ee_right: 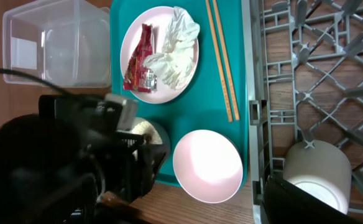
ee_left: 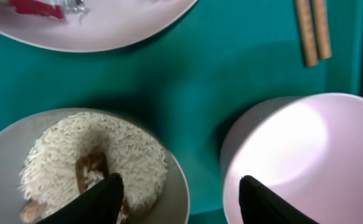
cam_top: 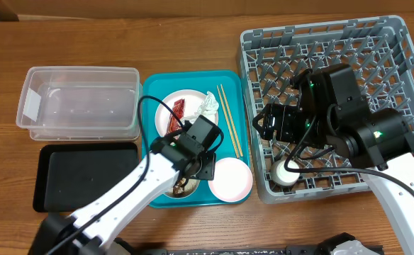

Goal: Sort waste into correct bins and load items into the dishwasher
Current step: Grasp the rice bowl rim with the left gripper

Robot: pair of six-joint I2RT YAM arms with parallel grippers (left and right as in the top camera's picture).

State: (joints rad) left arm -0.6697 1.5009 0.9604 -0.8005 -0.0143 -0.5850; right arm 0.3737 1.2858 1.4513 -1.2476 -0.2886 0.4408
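The teal tray [cam_top: 157,88] is set on the counter [cam_top: 193,42] between the waste containers and the dish rack [cam_top: 405,64], so that every item lies within reach of an arm. The clear bin [cam_top: 79,99] and the black tray [cam_top: 86,177] are placed to the left, presumably for waste; the rack is placed to the right for crockery. A cup [cam_top: 288,173] is already seated in the near-left corner of the rack.

The following items are carried on the teal tray: a plate [cam_top: 186,95] bearing a red wrapper [cam_top: 177,113] and a crumpled tissue [cam_top: 208,105], a pair of chopsticks [cam_top: 228,120], an empty pink bowl [cam_top: 230,178], and a rice bowl [ee_left: 94,168] with leftovers in it. It is judged that the leftovers must be emptied before this bowl is racked.

The left arm is extended diagonally from the near edge, with the wrist pitched downward. The left gripper [ee_left: 181,199] is held low over the tray with its fingers spread wide, one above the rice bowl and the other above the pink bowl; nothing is gripped.

The right arm is folded over the rack with its elbow raised. The right gripper [cam_top: 278,127] is positioned above the rack's left side, near the cup. Its fingers are spread wide
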